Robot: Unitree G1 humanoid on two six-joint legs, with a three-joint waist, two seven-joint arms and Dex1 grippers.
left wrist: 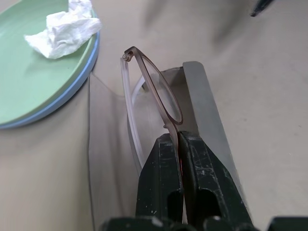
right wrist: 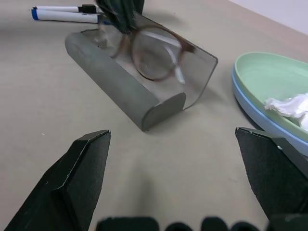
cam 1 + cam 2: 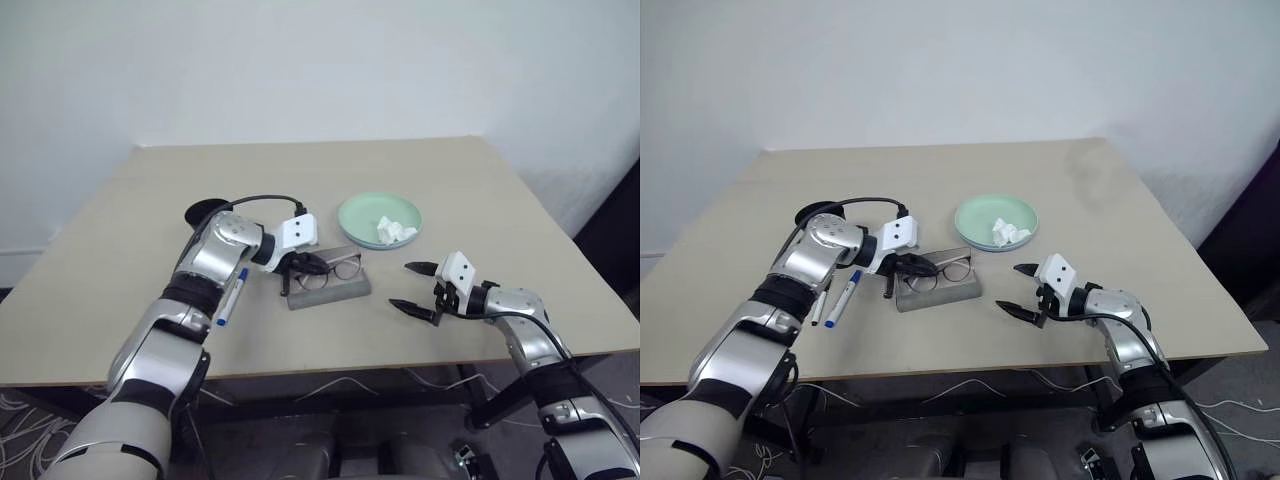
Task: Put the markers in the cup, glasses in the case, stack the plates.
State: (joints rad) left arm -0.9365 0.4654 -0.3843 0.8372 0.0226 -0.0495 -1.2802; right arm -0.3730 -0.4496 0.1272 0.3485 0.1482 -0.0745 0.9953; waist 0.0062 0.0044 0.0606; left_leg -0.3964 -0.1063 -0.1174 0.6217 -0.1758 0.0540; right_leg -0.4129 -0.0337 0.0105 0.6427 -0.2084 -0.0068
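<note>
Two plates (image 3: 352, 214) sit stacked above the centre of the left eye view, mint green on light blue, with a crumpled tissue (image 3: 396, 230) lying in the top one. Just below and to their left stands the grey case (image 3: 330, 290), lid open, its long axis running across the frame and tilted slightly up toward the right. The left gripper (image 3: 308, 266) reaches in from the left, its jaws closed tight on the glasses (image 3: 338, 268), which hang over the open case with the lenses strung along the same line as the case.

The left wrist view looks along the frame from its pinched end: the black fingers (image 1: 161, 183) are pressed together on the rim of one lens, and the far lens reaches away above the case's trough. The right wrist view faces the lenses instead and shows them against the raised lid.

The right gripper (image 3: 418, 288) hovers above the worktop (image 3: 520, 230) at the lower right, pointing left toward the case, jaws spread wide and holding nothing.

One marker (image 3: 232, 297), white with a blue cap, lies at the left arm's lower side, running steeply down the frame with the cap at the upper end. The right eye view shows a second, darker marker (image 3: 818, 305) just left of it, lying parallel. The cup (image 3: 204, 213) stands at centre left, partly behind the left arm.
</note>
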